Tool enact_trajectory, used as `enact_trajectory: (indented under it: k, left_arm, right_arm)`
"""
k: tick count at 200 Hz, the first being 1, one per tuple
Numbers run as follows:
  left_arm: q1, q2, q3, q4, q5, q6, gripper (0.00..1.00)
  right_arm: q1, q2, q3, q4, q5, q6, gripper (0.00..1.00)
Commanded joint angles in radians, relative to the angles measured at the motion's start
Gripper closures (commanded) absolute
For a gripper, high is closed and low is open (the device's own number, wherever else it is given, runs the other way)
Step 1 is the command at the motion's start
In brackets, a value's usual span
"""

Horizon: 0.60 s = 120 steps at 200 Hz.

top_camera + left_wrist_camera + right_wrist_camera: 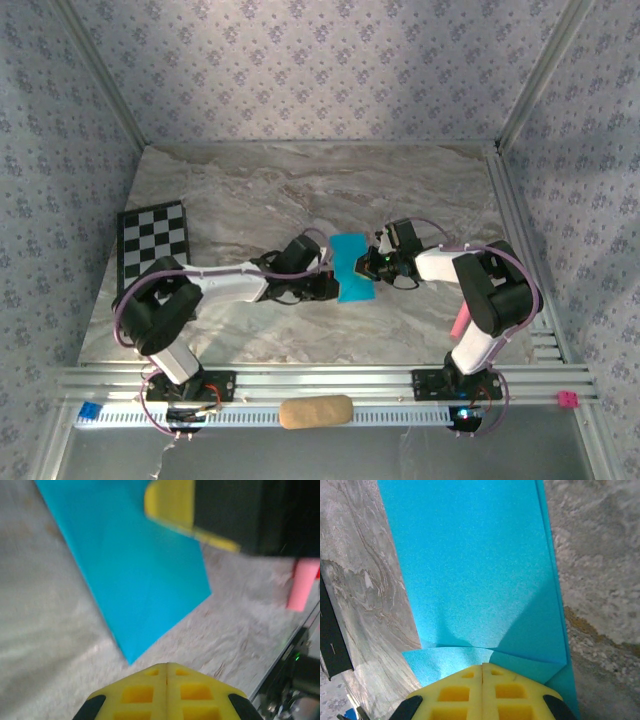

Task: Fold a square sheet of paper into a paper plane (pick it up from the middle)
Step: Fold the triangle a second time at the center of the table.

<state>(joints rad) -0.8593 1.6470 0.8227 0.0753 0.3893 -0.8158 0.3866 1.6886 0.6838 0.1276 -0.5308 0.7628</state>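
The right gripper (482,669), jaws together, pinches the creased square sheet of paper (475,570)

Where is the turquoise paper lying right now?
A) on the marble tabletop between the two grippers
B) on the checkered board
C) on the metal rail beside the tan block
A: the turquoise paper lies flat on the marble tabletop, with the left gripper at one side and the right gripper at the other.

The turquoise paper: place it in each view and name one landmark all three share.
Top external: turquoise paper near picture centre.
Left wrist: turquoise paper upper left to centre, corner pointing down.
Right wrist: turquoise paper centre, from the top edge downward.
Shared landmark: marbled table.
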Motion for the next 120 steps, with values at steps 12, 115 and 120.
enact_trajectory:
  k: [12, 115, 120]
  left_arm:
    - [0.032, 0.092, 0.128, 0.005, 0.053, 0.019, 0.98]
    - [0.003, 0.254, 0.140, -0.075, -0.008, 0.041, 1.00]
    - [0.001, 0.254, 0.132, -0.072, -0.014, 0.037, 1.00]
  right_arm:
    - [-0.004, 0.014, -0.033, -0.111, 0.081, 0.001, 1.00]
    - [-0.006, -0.011, 0.001, -0.104, 0.021, -0.018, 0.98]
    - [-0.006, -0.023, 0.008, -0.119, 0.022, -0.026, 0.98]
